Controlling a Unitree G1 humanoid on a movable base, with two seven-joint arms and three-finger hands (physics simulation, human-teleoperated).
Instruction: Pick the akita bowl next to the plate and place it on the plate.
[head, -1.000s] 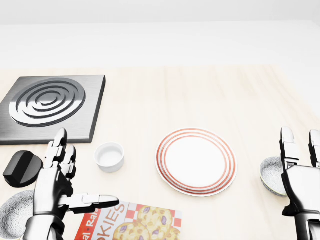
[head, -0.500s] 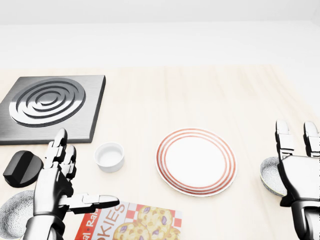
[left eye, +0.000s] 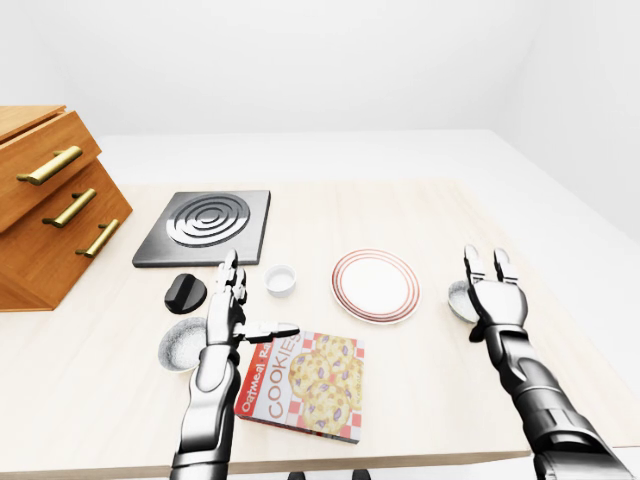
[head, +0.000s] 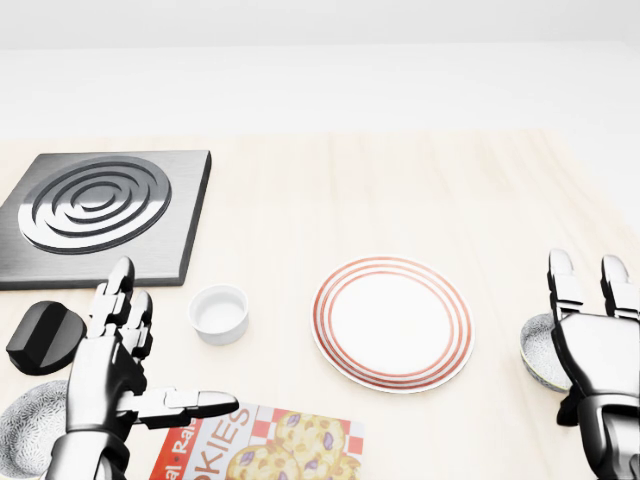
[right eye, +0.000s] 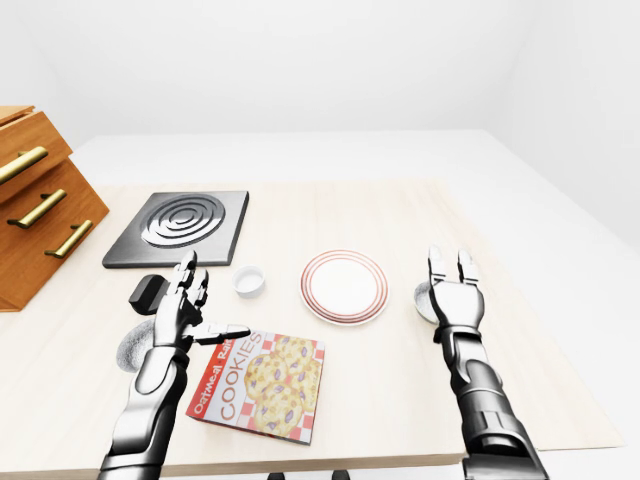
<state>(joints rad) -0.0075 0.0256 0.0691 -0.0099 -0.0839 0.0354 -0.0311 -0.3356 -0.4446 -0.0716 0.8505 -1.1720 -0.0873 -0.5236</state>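
The red-rimmed white plate (head: 392, 322) lies on the light wooden table, right of the middle of the head view. Right of it sits the speckled grey akita bowl (head: 535, 352), its right half hidden behind my right hand (head: 590, 300). That hand is open, fingers pointing up, hovering over the bowl's right side; whether it touches the bowl cannot be told. My left hand (head: 140, 350) is open at the lower left, thumb stretched out to the right, holding nothing.
A white ramekin (head: 218, 313) stands left of the plate. A second speckled bowl (head: 22, 428) and a black knob-like object (head: 45, 336) lie at the left edge. A cookie box (head: 262, 447), a stove plate (head: 100, 205) and a wooden drawer cabinet (left eye: 50, 200) are also there.
My right hand has shifted a little to the left, further over the bowl, with its fingers still spread. The left hand and the objects have not moved.
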